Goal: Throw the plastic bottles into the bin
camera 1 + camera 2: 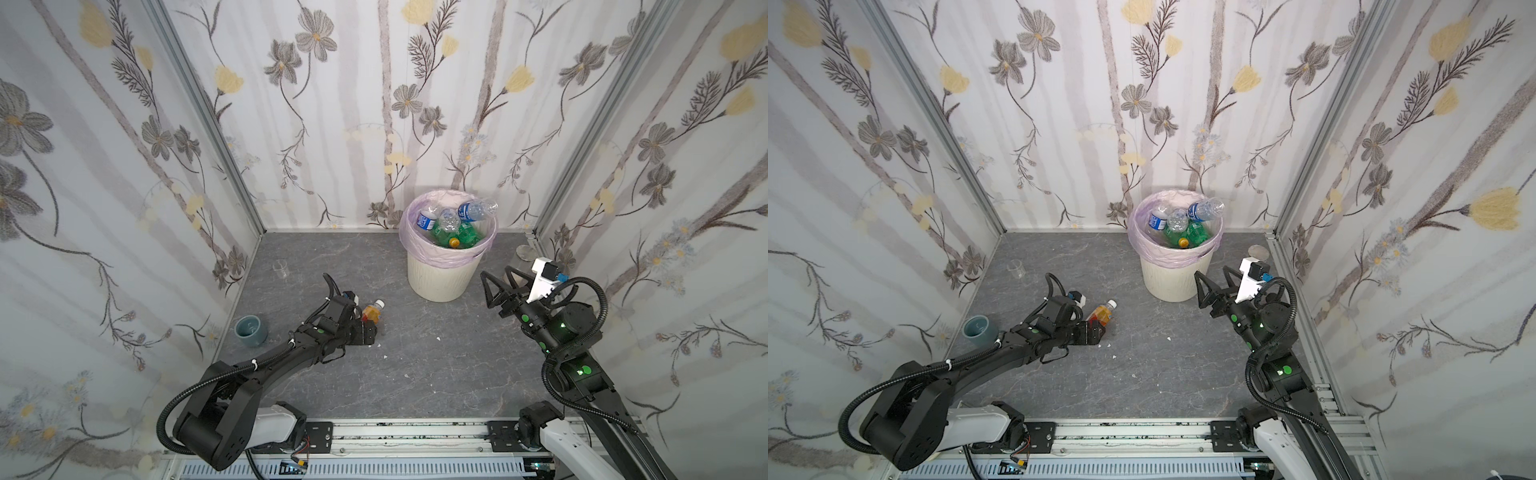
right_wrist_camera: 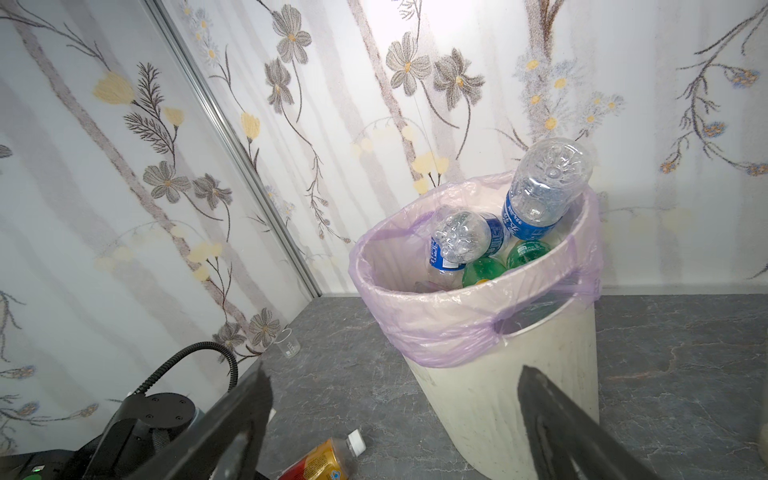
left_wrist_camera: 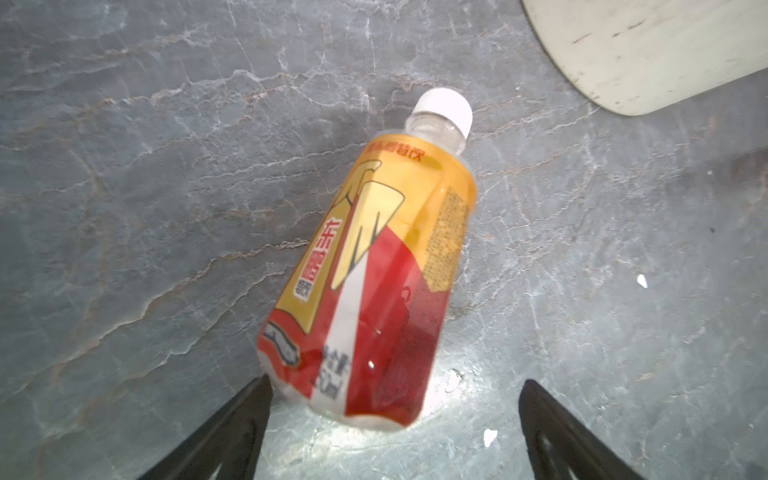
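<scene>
A red-and-yellow labelled plastic bottle (image 1: pixel 372 311) (image 1: pixel 1102 312) (image 3: pixel 374 266) with a white cap lies on its side on the grey table. My left gripper (image 3: pixel 397 382) is open, fingers wide apart on either side of the bottle's base; one finger is close to it, neither grips it. The cream bin (image 1: pixel 436 278) (image 1: pixel 1169 282) (image 2: pixel 498 399) with its lilac bag holds several clear and green bottles (image 1: pixel 451 226) (image 2: pixel 498 232); one clear bottle (image 1: pixel 478 210) leans over the rim. My right gripper (image 1: pixel 496 272) (image 1: pixel 1212 271) (image 2: pixel 394 370) is open and empty, just right of the bin.
A grey-blue cup (image 1: pixel 250 330) (image 1: pixel 980 328) stands by the left wall. A small clear beaker (image 1: pixel 280 268) (image 2: pixel 287 343) stands further back. A grey-lidded jar (image 1: pixel 525 253) sits in the right back corner. White crumbs (image 1: pixel 437 338) dot the table. Walls close three sides.
</scene>
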Tool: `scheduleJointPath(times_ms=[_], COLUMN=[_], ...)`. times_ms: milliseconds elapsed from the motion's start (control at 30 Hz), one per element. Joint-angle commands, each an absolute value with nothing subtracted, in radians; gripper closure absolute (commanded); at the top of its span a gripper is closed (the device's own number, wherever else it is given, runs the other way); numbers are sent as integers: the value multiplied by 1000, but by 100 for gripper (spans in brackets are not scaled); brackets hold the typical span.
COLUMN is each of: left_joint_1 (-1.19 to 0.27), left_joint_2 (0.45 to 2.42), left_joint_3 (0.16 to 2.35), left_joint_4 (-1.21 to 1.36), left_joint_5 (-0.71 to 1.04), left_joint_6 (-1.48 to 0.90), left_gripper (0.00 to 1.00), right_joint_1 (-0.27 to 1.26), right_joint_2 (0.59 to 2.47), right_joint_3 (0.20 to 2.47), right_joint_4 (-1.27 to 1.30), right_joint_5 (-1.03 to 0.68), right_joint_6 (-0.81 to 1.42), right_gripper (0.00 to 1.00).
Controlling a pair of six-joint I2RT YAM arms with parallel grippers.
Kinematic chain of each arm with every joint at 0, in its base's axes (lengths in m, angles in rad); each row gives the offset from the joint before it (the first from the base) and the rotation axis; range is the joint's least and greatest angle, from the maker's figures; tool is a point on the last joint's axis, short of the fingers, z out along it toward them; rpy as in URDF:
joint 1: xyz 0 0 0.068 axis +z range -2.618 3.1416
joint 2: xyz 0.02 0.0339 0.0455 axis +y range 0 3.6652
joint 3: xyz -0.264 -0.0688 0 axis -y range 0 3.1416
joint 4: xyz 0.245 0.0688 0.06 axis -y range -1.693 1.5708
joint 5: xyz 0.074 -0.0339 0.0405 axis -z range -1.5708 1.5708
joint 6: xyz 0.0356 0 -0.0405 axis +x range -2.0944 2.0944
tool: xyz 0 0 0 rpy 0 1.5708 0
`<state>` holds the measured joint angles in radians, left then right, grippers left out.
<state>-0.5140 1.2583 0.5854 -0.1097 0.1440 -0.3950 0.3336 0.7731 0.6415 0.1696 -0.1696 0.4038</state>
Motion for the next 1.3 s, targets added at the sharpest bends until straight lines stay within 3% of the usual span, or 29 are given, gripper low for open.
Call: scheduleJointPath(times_ms=[0, 400, 733, 1067, 1267], left_joint_1=[-514, -514, -518, -534, -542], left_joint_2=[1209, 1457, 1559, 1642, 1453], left_joint_3=[595, 922, 903, 956, 927], left_joint_4=[-93, -315, -400, -386, -339], left_joint_5=[156, -16, 51, -20, -53], left_joint_6=[-409, -119, -7, -42, -102], left_gripper=[4, 0, 12, 45, 59], right_joint_1=[334, 334, 332, 333, 331], right_joint_2=[769, 757, 730, 731, 678], right_joint_3=[634, 629, 627, 612, 588], right_joint_4=[153, 141, 114, 125, 56], right_joint_5=[-169, -182, -158, -154, -70], right_joint_6=[416, 414, 388, 390, 360], right_gripper=[7, 7, 6, 6, 6])
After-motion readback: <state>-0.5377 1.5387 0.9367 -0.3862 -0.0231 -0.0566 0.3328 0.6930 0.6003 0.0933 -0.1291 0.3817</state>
